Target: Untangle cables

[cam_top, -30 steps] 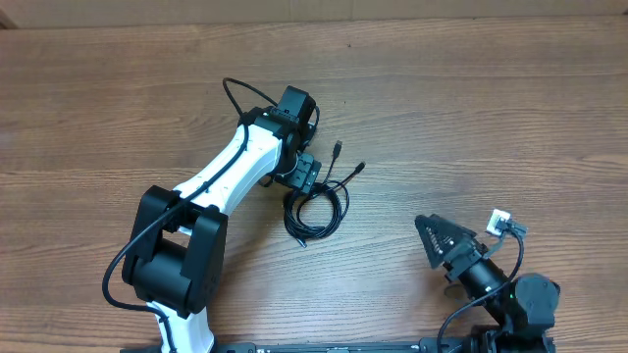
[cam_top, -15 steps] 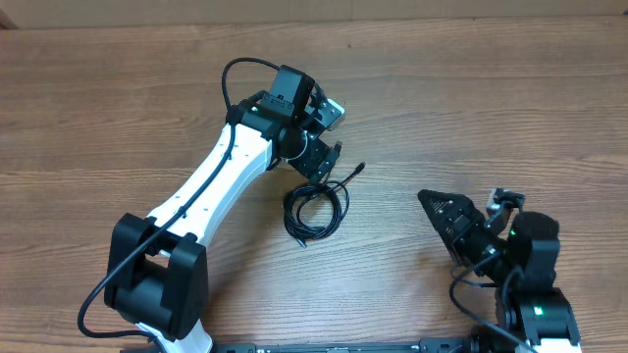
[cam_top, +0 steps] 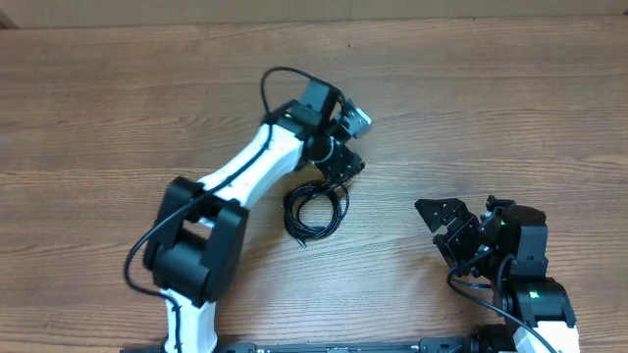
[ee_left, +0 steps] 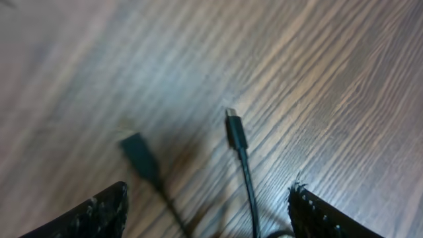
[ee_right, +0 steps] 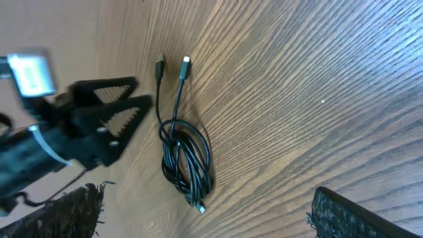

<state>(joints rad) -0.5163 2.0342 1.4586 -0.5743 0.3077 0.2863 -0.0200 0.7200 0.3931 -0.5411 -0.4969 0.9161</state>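
**A:** Where are the cables?

**B:** The cables (cam_top: 316,211) lie in a loose black coil about the middle of the table (cam_top: 108,88), flat on the wood. Two plug ends (ee_right: 173,66) run out of the coil toward the far edge, side by side and a little apart.

**A:** And the left arm?

**B:** The left gripper (cam_top: 347,165) hangs over those two ends, just on the far side of the coil. Its jaws stand well apart with both plugs in the gap between them, and they grip nothing. One plug shows a pale tip (ee_left: 230,112). The other is blurred, so I cannot tell whether it lies flat.

**A:** Is it touching the cords?

**B:** I cannot tell from these views.

**A:** The right arm?

**B:** The right gripper (cam_top: 435,222) is toward the near right corner, well apart from the coil and pointing roughly toward it. Its jaws are spread wide and empty.
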